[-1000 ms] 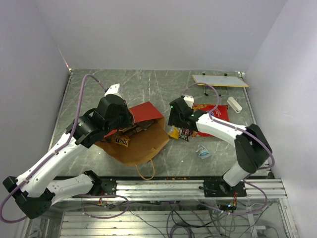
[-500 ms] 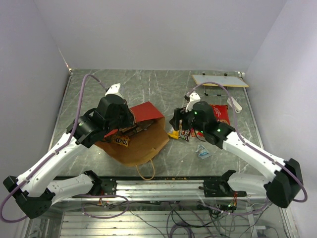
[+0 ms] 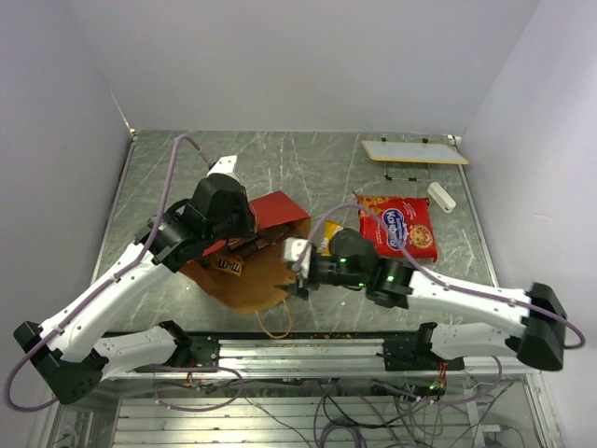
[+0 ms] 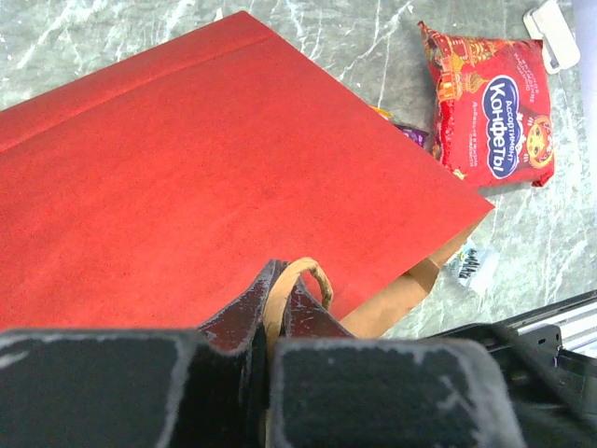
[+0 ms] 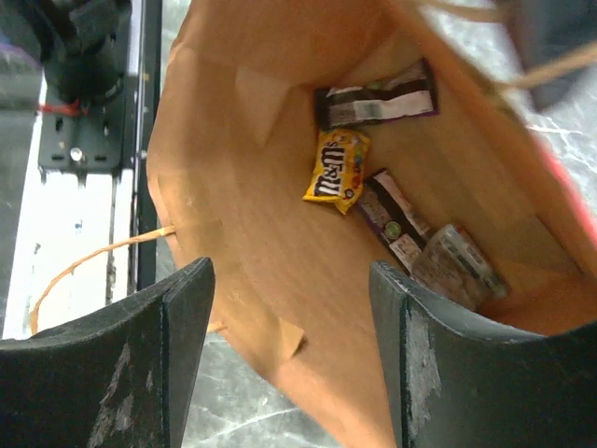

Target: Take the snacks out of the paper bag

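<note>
1. Left end effector (image 4: 280, 289) pinches the handle (image 4: 315, 273) (tan loop) of the paper bag (image 4: 187, 159).
2. Right end effector (image 5: 289, 280), spread, faces the bag's mouth; snacks (image 5: 338, 173) lie inside.
3. Red packet (image 3: 399, 226) lies on the surface (image 3: 308, 159).

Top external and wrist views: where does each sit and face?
Top external: above, behind the robot, looking down; both arms show.
Left wrist: looks over the paper bag toward the red packet; left pincer shut on the bag's handle.
Right wrist: looks into the bag's mouth past its open right pincer.
Shared: top and left wrist both show that packet.
</note>
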Controlling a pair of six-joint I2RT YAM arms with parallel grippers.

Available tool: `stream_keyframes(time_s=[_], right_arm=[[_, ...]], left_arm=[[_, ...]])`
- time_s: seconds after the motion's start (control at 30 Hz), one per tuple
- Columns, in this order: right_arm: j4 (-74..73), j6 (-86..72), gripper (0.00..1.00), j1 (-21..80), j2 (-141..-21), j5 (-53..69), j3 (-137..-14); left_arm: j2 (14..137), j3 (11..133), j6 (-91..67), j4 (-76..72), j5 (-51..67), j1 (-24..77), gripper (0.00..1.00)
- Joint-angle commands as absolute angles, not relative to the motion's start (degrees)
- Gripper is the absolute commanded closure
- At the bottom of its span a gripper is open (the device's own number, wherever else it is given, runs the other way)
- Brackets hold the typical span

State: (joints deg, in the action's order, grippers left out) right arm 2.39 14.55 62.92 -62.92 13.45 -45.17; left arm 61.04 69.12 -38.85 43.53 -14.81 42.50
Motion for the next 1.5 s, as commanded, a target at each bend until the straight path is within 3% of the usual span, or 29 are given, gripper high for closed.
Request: stream_keyframes(time_s=[0.0,0.37,0.63,0.9,1.1,1.47], right_arm=[[3.24,28.70,0.34,66.87,-72.24,9.91,-49.45],[2.49,49.38,0.33,67.57,-96.63,-10.92,-64.49],[5.01,55.06,0.32,65.46,-106.86,-17.26,-67.33],[-3.42,54.63,0.30,61.50,-115.25,-14.27,-76.10],[-1.61,53.68,0.30,60.35,-119.70,-14.62,-78.42],[-0.20,52.34,0.29,60.13,-120.74,-15.31,-75.25]], left_arm=[[61.26,72.34,-36.55,41.68,-14.89,42.08,0.93],[60.43,72.79,-30.67,39.28,-12.86,41.88,0.93],[60.80,75.11,-25.08,39.90,-12.39,41.90,0.93],[60.42,76.52,-21.39,41.82,-11.56,41.92,0.93],[60.72,76.38,-21.38,43.68,-12.24,41.92,0.93],[59.14,75.46,-22.33,43.19,-11.66,41.89,0.93]])
